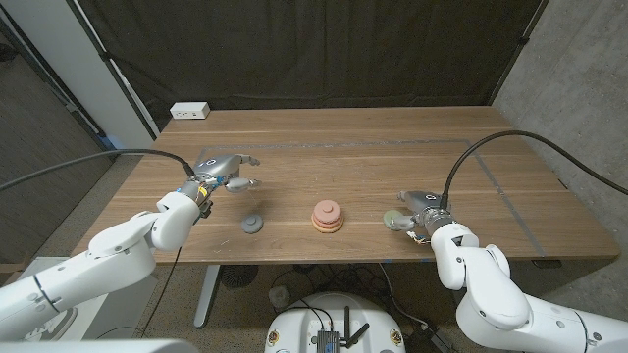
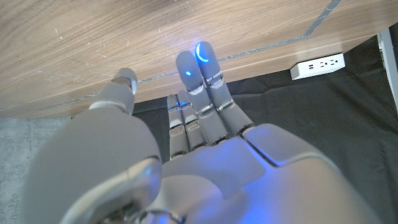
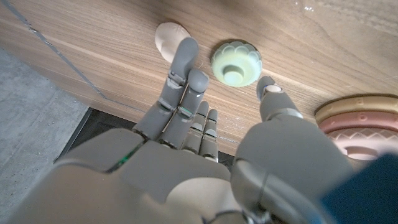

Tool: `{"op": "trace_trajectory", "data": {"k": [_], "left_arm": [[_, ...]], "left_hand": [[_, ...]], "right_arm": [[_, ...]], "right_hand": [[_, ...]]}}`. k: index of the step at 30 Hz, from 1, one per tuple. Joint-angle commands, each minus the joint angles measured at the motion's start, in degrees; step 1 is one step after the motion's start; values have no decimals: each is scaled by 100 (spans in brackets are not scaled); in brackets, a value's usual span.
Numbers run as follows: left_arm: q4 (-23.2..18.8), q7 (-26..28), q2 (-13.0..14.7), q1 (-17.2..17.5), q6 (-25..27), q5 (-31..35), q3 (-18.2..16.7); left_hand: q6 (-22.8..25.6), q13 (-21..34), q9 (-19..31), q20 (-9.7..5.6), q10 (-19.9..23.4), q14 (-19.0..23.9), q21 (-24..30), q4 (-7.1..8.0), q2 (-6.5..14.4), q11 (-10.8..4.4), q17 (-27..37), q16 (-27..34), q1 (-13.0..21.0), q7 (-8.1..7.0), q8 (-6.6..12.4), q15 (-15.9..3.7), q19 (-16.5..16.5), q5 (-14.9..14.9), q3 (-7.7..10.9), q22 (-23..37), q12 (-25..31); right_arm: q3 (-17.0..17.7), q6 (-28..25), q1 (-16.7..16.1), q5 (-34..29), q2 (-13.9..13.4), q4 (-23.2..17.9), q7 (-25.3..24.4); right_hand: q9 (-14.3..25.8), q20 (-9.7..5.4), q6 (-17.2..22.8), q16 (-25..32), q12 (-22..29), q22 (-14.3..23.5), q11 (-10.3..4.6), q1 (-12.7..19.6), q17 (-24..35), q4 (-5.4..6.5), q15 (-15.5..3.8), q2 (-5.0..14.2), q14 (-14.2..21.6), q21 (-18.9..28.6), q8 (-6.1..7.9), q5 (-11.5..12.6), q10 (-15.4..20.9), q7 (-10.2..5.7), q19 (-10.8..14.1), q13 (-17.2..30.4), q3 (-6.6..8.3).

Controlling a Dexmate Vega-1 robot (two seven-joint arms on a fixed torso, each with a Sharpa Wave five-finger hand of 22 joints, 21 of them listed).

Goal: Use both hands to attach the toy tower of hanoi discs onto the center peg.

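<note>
From the head view I see the stack of pink discs on the wooden table, near the front edge, roughly midway between the two hands. A grey disc lies to its left, apart from the stack. My left hand is raised behind the grey disc with fingers spread, holding nothing. A pale green disc lies on the table to the right of the stack, with a flat beige disc just beside it. My right hand is poised at the green disc, fingers released and apart, not gripping it. A white power strip sits at the far left edge.
</note>
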Motion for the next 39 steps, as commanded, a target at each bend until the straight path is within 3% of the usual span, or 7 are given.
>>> {"op": "trace_trajectory", "data": {"k": [1, 24, 39], "left_arm": [[43, -18, 21, -13, -38, -43, 11], [151, -87, 38, -135, -132, -116, 78], [263, -114, 51, -212, -230, -201, 122]], "left_hand": [[78, 19, 26, -480, 48, -9, -11, -5, 41, 12, 21, -17, -12, -3, -20, -551, 1, 22, 38, 18, 23], [109, 7, 32, -490, 89, 32, -11, -12, 69, 37, 32, -12, -45, 22, -31, -551, 38, 30, 89, 19, 9], [130, 13, 37, -491, 111, 45, -15, -16, 75, 23, 37, -13, -67, 16, -33, -551, 45, 32, 114, 19, 8]], "right_arm": [[-92, -52, 114, -194, 162, 206, 356], [-141, -36, 235, -99, 370, 500, 493], [-394, -214, 419, -59, 434, 609, 502]], "right_hand": [[-4, -522, -33, -7, 29, 16, 15, 8, 12, 5, -482, 34, -7, -24, -11, -28, 5, 10, -13, 13, -12], [-47, -520, -36, -51, 57, 16, 25, 51, -29, 24, -484, 85, 36, -29, 12, -17, 53, -3, -19, 28, -117], [-64, -520, -3, -67, 58, 15, 23, 77, -27, 24, -485, 104, 57, -36, 33, -5, 65, 15, -27, 28, -162]]}}
